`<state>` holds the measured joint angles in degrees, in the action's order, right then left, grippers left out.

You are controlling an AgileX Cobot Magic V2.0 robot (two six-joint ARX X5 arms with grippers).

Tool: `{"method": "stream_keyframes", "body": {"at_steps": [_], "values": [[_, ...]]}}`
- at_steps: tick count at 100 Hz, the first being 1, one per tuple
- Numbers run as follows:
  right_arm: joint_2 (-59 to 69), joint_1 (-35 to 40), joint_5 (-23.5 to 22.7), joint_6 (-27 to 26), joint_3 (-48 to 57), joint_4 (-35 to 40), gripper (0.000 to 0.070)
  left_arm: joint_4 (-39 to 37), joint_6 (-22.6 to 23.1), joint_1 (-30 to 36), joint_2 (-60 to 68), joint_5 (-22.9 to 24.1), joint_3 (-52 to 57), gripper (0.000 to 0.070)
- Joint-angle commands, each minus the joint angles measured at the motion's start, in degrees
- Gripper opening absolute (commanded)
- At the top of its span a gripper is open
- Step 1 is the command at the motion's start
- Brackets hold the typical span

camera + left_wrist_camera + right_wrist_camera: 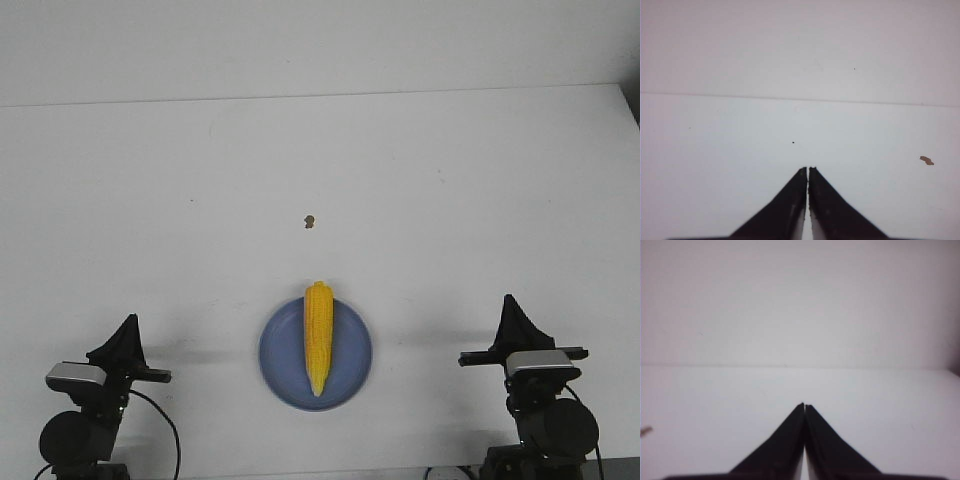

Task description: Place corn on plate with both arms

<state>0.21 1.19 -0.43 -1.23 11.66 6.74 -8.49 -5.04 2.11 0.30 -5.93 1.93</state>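
The yellow corn (pixel 318 336) lies lengthwise on the round blue plate (pixel 353 375) at the near middle of the white table, its wide end past the far rim and its narrow tip pointing toward me. My left gripper (pixel 129 322) is shut and empty, well to the left of the plate. My right gripper (pixel 509 301) is shut and empty, well to the right of the plate. In the left wrist view the left gripper (pixel 807 169) shows shut over bare table. In the right wrist view the right gripper (pixel 804 405) shows shut too. Neither wrist view shows corn or plate.
A small brown speck (pixel 309 221) lies on the table beyond the plate; it also shows in the left wrist view (pixel 926 160). The table's far edge meets a white wall (pixel 320 50).
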Motion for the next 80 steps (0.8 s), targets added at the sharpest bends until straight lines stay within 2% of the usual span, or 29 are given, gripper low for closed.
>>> {"method": "stream_keyframes", "body": {"at_steps": [1, 37, 55, 80], "values": [[-0.1, -1.0, -1.5, 0.7, -0.9, -1.2, 0.0003, -0.6, 0.2, 0.0, -0.1, 0.0, -1.1, 0.0012], [-0.1, -4.4, -2.5, 0.5, -7.4, -10.1, 0.0003, -0.6, 0.2, -0.1, -0.1, -0.1, -1.1, 0.0012], [-0.1, -4.5, 1.0, -1.6, -10.6, -14.3, 0.0003, -0.6, 0.2, -0.1, -0.1, -0.1, -1.1, 0.0012], [-0.1, -4.5, 2.1, -1.7, -11.0, -14.0, 0.0003, -0.6, 0.2, -0.1, -0.1, -0.1, -1.1, 0.0012]]}}
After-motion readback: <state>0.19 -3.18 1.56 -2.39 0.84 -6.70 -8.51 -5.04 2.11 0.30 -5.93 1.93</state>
